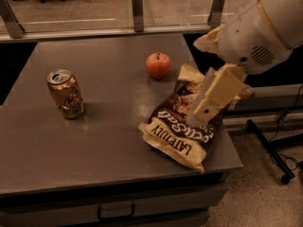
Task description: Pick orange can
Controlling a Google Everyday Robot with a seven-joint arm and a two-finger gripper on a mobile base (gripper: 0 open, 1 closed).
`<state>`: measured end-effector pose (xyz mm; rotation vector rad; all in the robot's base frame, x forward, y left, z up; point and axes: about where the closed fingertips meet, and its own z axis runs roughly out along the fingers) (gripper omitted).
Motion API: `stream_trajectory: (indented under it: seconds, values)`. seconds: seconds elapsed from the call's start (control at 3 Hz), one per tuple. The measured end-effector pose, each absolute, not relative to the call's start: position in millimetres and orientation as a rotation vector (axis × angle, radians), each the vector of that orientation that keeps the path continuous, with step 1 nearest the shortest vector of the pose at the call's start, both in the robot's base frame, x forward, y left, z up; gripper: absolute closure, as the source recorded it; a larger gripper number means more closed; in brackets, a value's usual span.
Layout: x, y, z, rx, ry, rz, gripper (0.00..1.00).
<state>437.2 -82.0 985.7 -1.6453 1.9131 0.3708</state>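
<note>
The orange can (66, 93) stands upright on the left part of the grey table (109, 141). It is orange-copper with a silver pull-tab top. My gripper (209, 103) comes in from the right on the white arm (260, 27). It hangs over the chip bag, far to the right of the can. It holds nothing that I can see.
A brown and cream chip bag (184, 126) lies at the table's right front corner, partly under the gripper. A reddish-orange apple (157, 65) sits behind it. A railing with glass (137, 8) runs behind the table. A black stand's legs (274, 150) are on the floor at right.
</note>
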Motion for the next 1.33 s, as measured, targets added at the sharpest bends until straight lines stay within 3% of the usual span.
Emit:
stream_trajectory:
  seconds: [0.33, 1.0, 1.33]
  values:
    - [425, -16, 995, -1.582, 1.760, 0.511, 0.00]
    - [426, 0, 1007, -1.538, 1.729, 0.529, 0.00]
    - [429, 32, 986, -1.520, 1.707, 0.547, 0.00]
